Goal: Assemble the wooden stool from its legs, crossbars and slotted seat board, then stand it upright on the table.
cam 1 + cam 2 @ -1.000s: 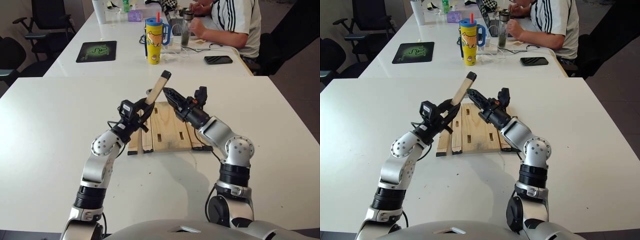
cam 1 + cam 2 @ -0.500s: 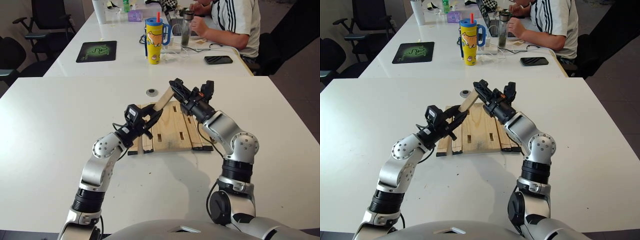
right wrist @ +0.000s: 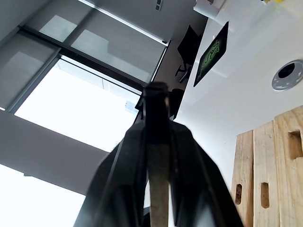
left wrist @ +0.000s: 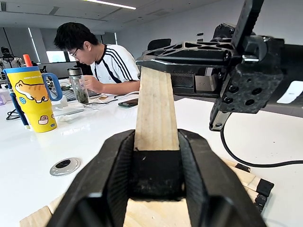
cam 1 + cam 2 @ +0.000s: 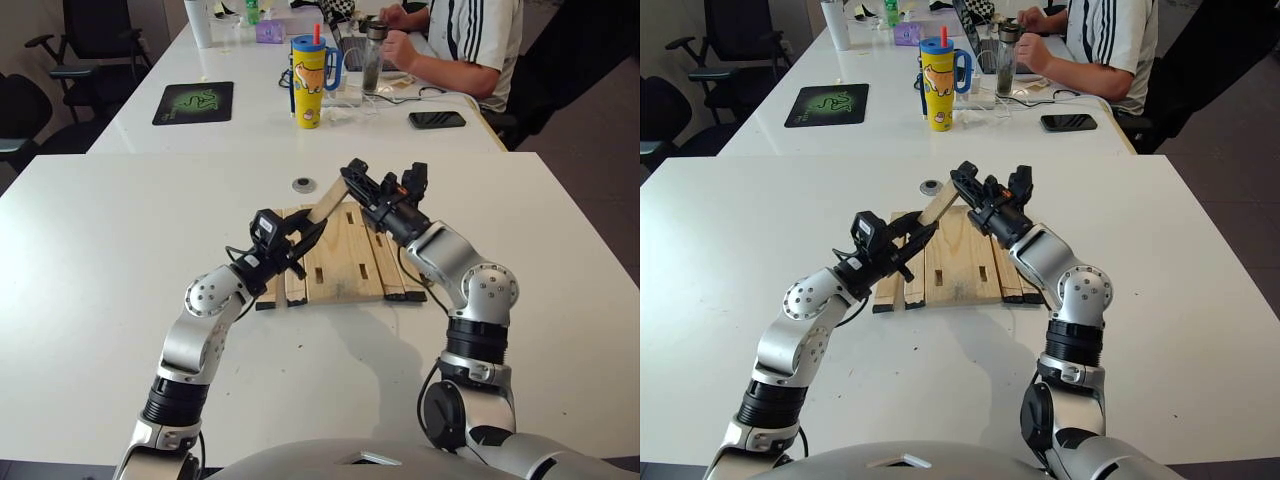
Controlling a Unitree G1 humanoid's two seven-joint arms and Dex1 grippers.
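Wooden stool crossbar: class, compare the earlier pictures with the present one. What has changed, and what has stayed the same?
The pale wooden stool crossbar tipped down from a steep tilt to a flatter one above the slotted wooden seat board. The right gripper closed on its upper end. The left gripper kept hold of the lower end; the board stayed flat on the white table.

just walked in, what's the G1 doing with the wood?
Both grippers hold one pale wooden crossbar. The left gripper clamps its lower part and the right gripper its upper end, keeping it tilted over the slotted wooden seat board, which lies flat on the white table. Whether the crossbar's lower end touches the board is unclear. No stool stands yet.
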